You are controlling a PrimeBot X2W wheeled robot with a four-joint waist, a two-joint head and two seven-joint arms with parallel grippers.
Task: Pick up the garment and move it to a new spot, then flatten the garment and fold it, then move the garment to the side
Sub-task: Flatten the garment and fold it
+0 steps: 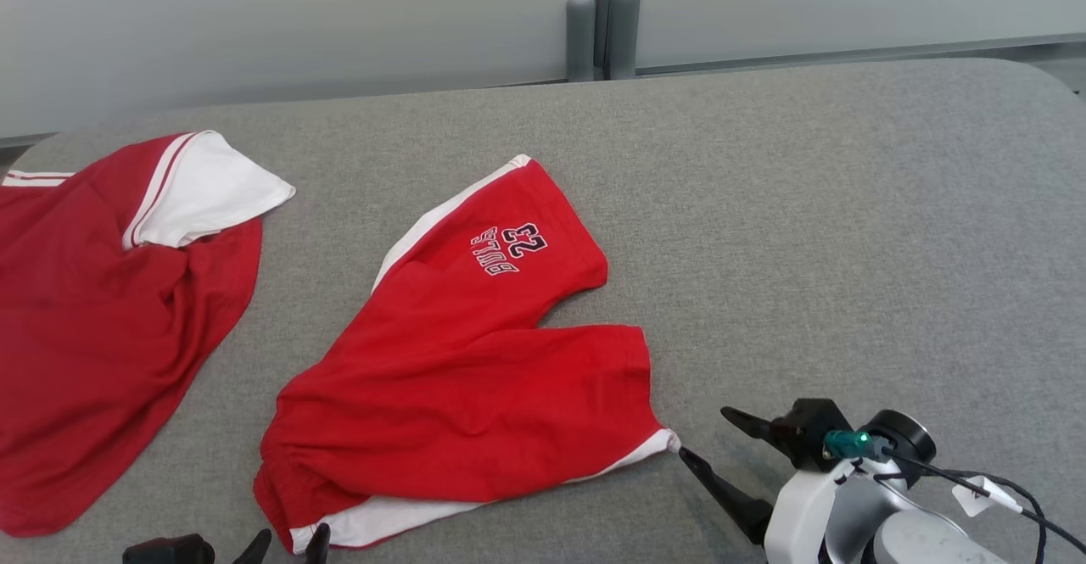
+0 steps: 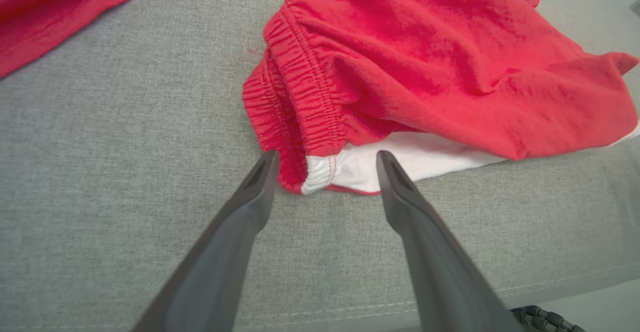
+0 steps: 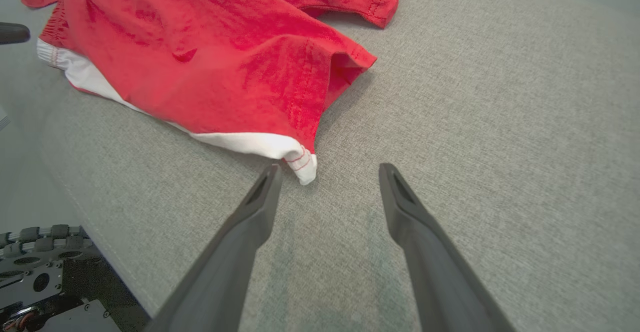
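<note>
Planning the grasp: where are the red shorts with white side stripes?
Head view: red shorts lie on the grey table, right of the red jersey, waistband by the left gripper.

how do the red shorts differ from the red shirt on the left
The red shorts carry printed lettering on one leg; the red shirt shows none. The shorts lie whole in view; the shirt runs off the head view's left edge. Both are red with white trim, on the grey surface.
</note>
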